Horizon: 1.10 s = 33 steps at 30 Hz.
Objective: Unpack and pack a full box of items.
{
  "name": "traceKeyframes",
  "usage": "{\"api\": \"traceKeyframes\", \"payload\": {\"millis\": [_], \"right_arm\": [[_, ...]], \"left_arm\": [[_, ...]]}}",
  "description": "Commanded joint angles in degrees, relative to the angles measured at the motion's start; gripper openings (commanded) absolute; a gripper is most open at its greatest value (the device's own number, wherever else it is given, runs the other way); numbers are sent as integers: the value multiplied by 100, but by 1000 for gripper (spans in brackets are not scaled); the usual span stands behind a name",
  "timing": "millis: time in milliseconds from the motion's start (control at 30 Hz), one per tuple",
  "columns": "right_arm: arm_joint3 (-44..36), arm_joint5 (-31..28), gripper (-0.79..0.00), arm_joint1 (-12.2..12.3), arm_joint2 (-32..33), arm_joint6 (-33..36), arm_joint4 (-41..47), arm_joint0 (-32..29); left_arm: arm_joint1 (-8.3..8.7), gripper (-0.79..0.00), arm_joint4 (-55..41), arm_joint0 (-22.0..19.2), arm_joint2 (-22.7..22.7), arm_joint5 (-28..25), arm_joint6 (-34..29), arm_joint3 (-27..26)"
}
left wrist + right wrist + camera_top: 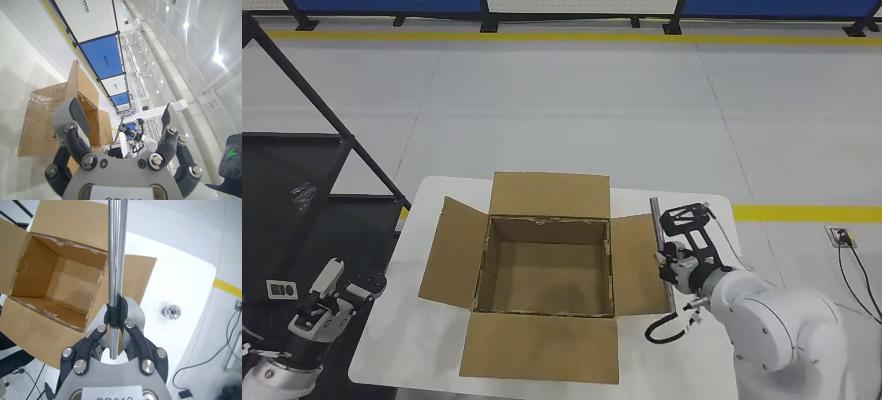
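Note:
An open cardboard box [545, 275] stands mid-table with its flaps spread and nothing visible inside [56, 279]. My right gripper [672, 262] [115, 311] is at the box's right side, over its right flap, shut on a shiny metal rod [660, 245] [116, 256] that points away past the box's edge. My left gripper [342, 288] [122, 113] hangs off the table's left front corner, open, nothing between its fingers [79, 113]. From there the box [47, 121] stands off to one side, and the rod [120, 128] shows far off in the other gripper.
A small round metal flange [171, 312] lies on the white table [457, 192] to the right of the box. A black frame [312, 130] stands left of the table. Cables [217, 351] and a socket lie on the floor at the right.

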Motion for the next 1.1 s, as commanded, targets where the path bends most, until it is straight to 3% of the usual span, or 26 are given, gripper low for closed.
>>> {"api": "traceKeyframes", "payload": {"millis": [0, 467, 700, 1067], "right_arm": [[140, 4, -785, 28, 229, 46, 43, -131], [2161, -318, -785, 188, 789, -112, 506, -194], [3132, -429, -785, 248, 640, -148, 488, 113], [3954, -58, -785, 287, 248, -531, -16, 513]], "left_arm": [[0, 0, 0, 0, 0, 0, 0, 0], [0, 0, 0, 0, 0, 0, 0, 0], [0, 0, 0, 0, 0, 0, 0, 0], [0, 0, 0, 0, 0, 0, 0, 0]]}}
